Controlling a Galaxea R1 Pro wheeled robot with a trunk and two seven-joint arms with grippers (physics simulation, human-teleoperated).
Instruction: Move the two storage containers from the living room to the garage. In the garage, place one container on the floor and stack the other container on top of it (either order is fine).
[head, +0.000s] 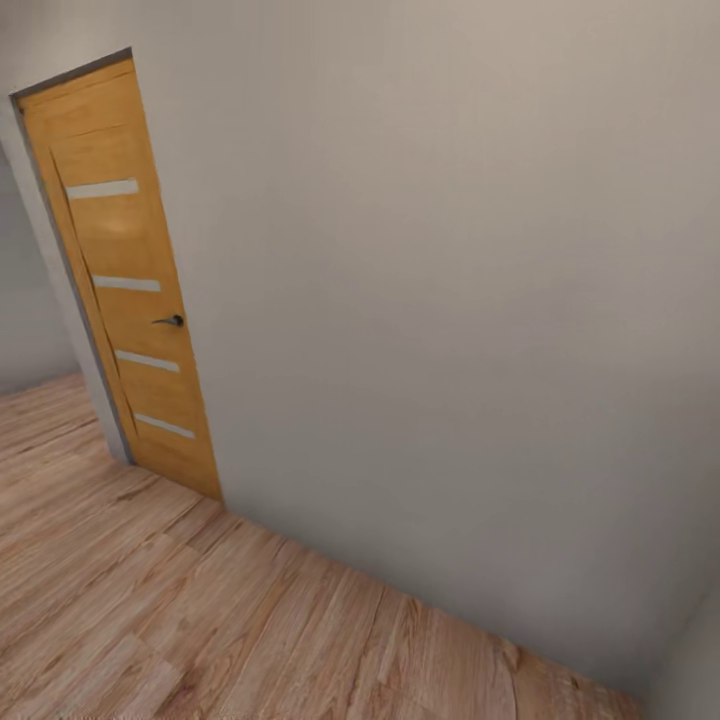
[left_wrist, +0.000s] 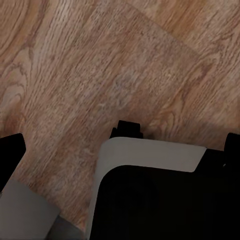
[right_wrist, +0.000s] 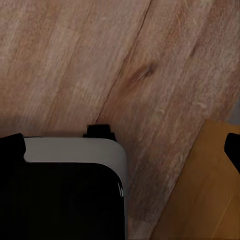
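Light wood planks (head: 150, 600) run under a plain grey wall (head: 450, 300); we see an orange door (head: 125, 280), closed, with a dark handle (head: 170, 321). Both wrist views show black fingers (left_wrist: 11, 150) (right_wrist: 232, 150) cut off at the edges; perhaps apart, we cannot tell.

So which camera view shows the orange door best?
The head view: the whole orange door, shut, with its handle, is seen in the pale wall. The right wrist view has an orange surface at its edge, perhaps that door; I cannot tell.
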